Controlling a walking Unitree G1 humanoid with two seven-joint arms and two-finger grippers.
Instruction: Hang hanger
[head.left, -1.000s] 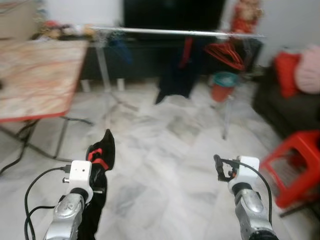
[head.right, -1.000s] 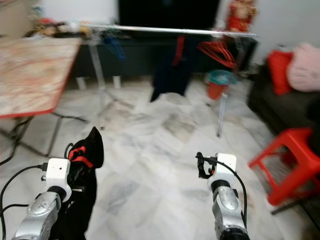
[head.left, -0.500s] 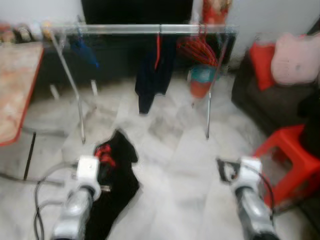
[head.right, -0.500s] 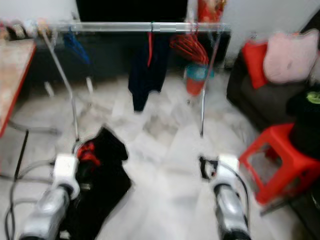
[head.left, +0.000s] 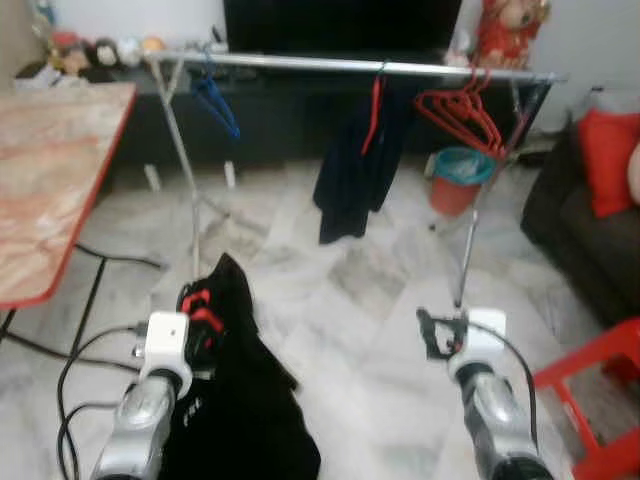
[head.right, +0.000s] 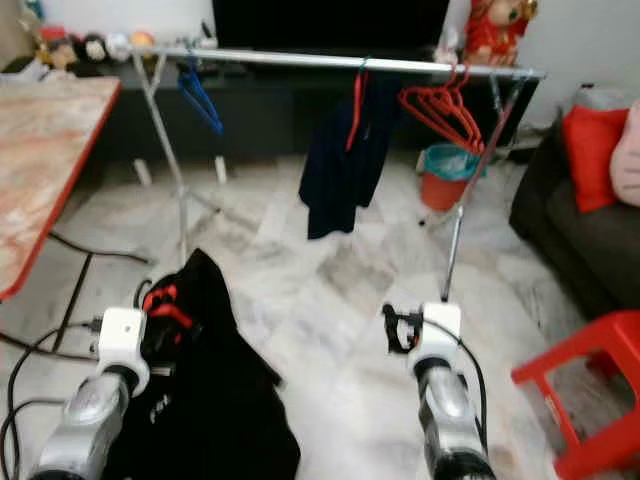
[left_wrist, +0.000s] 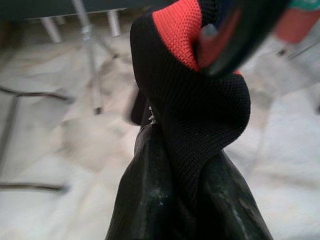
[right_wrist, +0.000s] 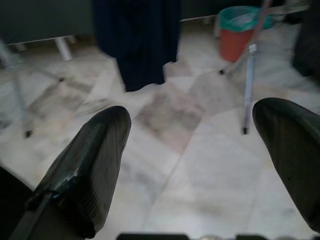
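Far left there's a table with a marbled pinkish top and red edge (head.left: 50, 190), black metal legs standing on the pale marble-tile floor (head.left: 350, 290) under it. The left gripper (head.left: 196, 312) is low in front, its black fingers clamped down on a black knit garment with red trim (head.left: 235, 400). You can just see the red of the trim poking out at the top of the bunch, and the rest of the cloth hangs down past the silver arm. In the left wrist view the fabric (left_wrist: 195, 130) is pinched tight between the fingers.

Straight ahead, well apart from both grippers, is a long silver metal clothes rail on thin legs (head.left: 350, 65). On it: a blue hanger (head.left: 215, 100) near the left end, a dark navy garment (head.left: 355, 170) about the middle, then a bunch of bare red hangers (head.left: 462, 112). A teal-and-orange bin (head.left: 458, 180) sits behind the right leg.

The right gripper (head.left: 432, 333) hovers over the floor, fingers spread wide apart (right_wrist: 90, 165), holding nothing. Further right, a dark sofa with a red cushion (head.left: 605, 160) and a red plastic stool (head.left: 600, 400).
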